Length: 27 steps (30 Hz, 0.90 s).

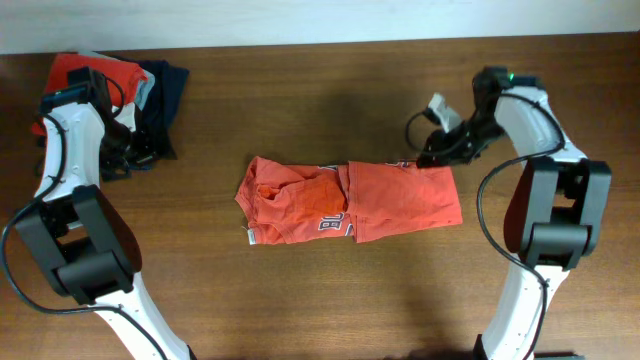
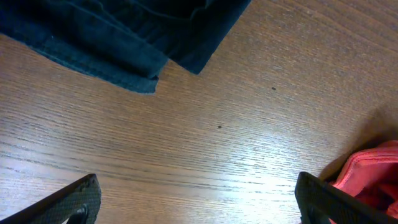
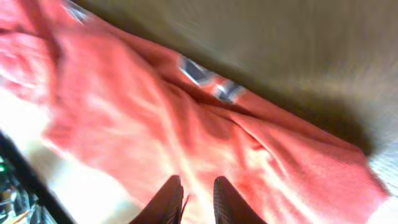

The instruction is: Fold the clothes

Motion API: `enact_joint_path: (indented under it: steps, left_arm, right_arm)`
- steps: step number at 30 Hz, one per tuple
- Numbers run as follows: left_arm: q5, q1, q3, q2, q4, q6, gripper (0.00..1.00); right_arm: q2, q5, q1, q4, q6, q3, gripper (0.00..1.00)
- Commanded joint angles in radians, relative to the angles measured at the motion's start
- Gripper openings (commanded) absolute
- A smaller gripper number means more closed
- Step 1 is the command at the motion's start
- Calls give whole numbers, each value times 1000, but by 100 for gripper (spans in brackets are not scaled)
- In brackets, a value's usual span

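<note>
- Orange-red T-shirt [image 1: 350, 200] is laid across the middle of the table [image 1: 300, 300], partly folded, with lettering [image 1: 333, 225] showing toward the near edge. Its long axis runs from the left edge toward the right edge.
- Right gripper [image 1: 432, 157] is set at the shirt's far right corner. Its fingers are seen almost together over the cloth, but whether fabric is pinched cannot be told.
- Left gripper [image 2: 199, 190] is spread wide over bare wood near the far left corner, just beside the dark navy garment [image 2: 124, 37]. Nothing is held.
- Second orange-red shirt [image 1: 75, 68] is heaped at that corner.
- Judged: the right arm is the nearer. The shirt lies leftward from it, so a fold would be carried along the long axis.
</note>
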Motion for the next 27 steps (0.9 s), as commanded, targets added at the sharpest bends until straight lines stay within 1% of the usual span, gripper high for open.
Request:
enact_joint_path:
  steps: [1,6,9,11,13,16,18,19,20,21,22,25,27]
  left_arm:
    - [0,1,17,-39,2,-10,99]
    - [0,1,17,-39,2,-10,100]
    - [0,1,17,-39,2,-10,99]
    - [0,1,17,-39,2,-10,99]
    - [0,1,17,-39,2,-10,99]
    - [0,1,17,-39,2,-10,99]
    - [0,1,17,-39,2,-10,99]
    - [0,1,17,-39,2,-10,100]
    - [0,1,17,-39,2,-10,99]
    - [0,1,17,-39,2,-10,99]
    - [0,1,17,-39,2,-10,99]
    - [0,1,17,-39,2,-10,100]
    - [0,1,17,-39,2,-10,99]
  right_arm:
    - [-88,-35,35,-60,-39,93,23]
    - [-205,-1,119,-133,-53,101,23]
    - [-243,61,207,-152,-40,101,27]
    - [-255,195,272,-152,33,101,29]
    - [-263,323,336,-157,98,101,36]
    - [-289,359,418,-168,140,101,42]
    - [-320,375,457,-171,188,97,53]
    - [-338,406,468,-171,225,90,60]
    - [-356,450,478,-171,269,80,63]
    - [-375,502,486,-171,314,66,68]
    - [-399,562,494,-170,362,43,99]
    - [-458,692,510,-136,441,-45,98]
    - [-490,706,524,-64,421,-134,98]
